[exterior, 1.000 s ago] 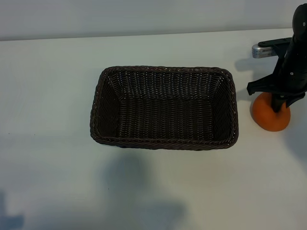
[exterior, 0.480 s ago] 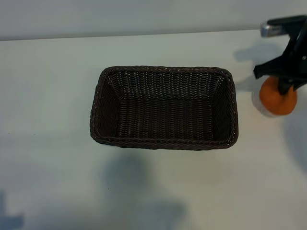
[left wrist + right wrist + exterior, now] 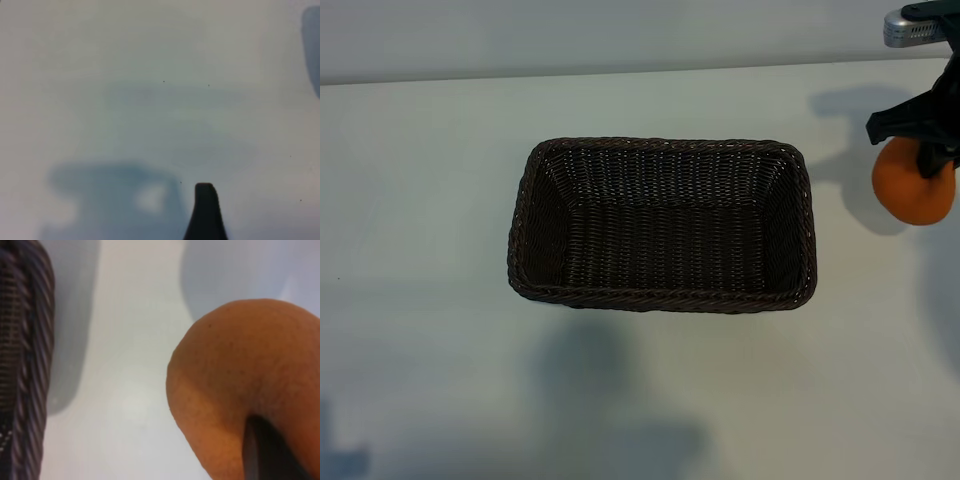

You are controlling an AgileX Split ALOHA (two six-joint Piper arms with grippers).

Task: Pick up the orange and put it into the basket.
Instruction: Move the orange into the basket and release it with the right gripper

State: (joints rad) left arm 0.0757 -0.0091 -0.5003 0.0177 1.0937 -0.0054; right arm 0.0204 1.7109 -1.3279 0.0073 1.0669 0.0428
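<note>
Within right tool (image 3: pixel 932 158): orange (image 3: pixel 910 190).

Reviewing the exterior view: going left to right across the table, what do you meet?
Bare table → basket, nothing in it → strip of bare table → orange, clamped in the right claw at the frame's right edge.

The right gripper (image 3: pixel 932 150) is cut off by the picture's edge and covers the top of the orange (image 3: pixel 910 190). Up close, only one corner of the basket (image 3: pixel 22 365) shows, blurred.
</note>
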